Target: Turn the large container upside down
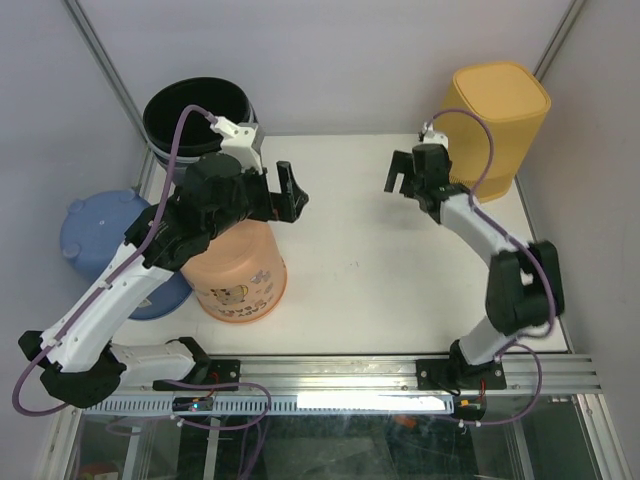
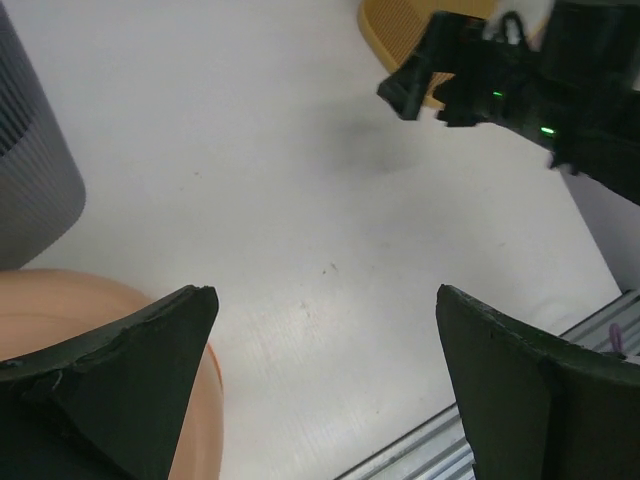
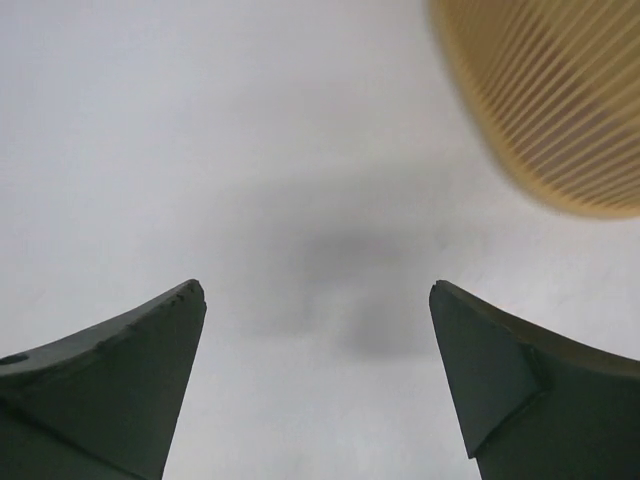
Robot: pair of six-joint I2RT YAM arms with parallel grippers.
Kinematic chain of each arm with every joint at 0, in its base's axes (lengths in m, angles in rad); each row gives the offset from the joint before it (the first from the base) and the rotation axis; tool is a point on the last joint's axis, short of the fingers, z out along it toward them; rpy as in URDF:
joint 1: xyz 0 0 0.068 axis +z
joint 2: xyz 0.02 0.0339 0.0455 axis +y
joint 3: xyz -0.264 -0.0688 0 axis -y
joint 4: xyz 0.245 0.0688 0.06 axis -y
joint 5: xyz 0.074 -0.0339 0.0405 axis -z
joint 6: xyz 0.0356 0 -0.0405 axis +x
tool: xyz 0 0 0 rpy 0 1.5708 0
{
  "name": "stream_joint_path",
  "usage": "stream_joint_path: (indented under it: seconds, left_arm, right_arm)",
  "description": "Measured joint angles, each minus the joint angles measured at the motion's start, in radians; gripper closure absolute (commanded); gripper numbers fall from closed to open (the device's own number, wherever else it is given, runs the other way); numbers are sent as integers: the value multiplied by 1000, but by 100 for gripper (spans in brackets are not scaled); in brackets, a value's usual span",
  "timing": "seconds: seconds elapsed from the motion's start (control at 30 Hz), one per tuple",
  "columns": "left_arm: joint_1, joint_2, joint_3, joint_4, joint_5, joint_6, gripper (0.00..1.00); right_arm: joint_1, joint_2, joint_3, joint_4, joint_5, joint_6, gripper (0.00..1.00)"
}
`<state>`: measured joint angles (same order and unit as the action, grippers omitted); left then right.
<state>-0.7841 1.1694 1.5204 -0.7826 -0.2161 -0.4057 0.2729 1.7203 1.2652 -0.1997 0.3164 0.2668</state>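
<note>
Both jaws are spread and empty. The left gripper (image 2: pixel 325 290) hangs just beside the peach container (image 1: pixel 240 265), near left on the table (image 1: pixel 370 290); the right gripper (image 3: pixel 315 285) hangs far right. The large black container stands open end up, so the flip is yet to be done.

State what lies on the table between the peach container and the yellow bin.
Nothing: the top view shows only bare white table between the peach container and the yellow bin.
</note>
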Motion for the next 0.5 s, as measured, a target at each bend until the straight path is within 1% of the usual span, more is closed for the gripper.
stream_joint_path:
  seconds: [0.1,0.13,0.23,0.3,0.37,0.43,0.5]
  left_arm:
    - [0,-15,0,-84,-48,-4,1]
    - [0,-25,0,-121,-72,-6,1]
    - [0,-55,0,-187,-118,-26,1]
    - [0,-73,0,-212,-150,-38,1]
    - [2,-77,6,-233,-185,-52,1]
    - [25,-48,36,-254,-204,-56,1]
    - [64,22,119,-272,-206,-52,1]
  right_arm:
    - [47,-278,-217,50,-203,53,3]
    - [60,-359,-266,74,-264,73,3]
    - [112,-507,-364,161,-400,126,3]
    - [161,-542,-412,202,-468,161,3]
    - [207,-534,-445,212,-518,192,3]
    - [236,-510,-472,209,-564,225,3]
    - [238,-488,-480,194,-579,247,3]
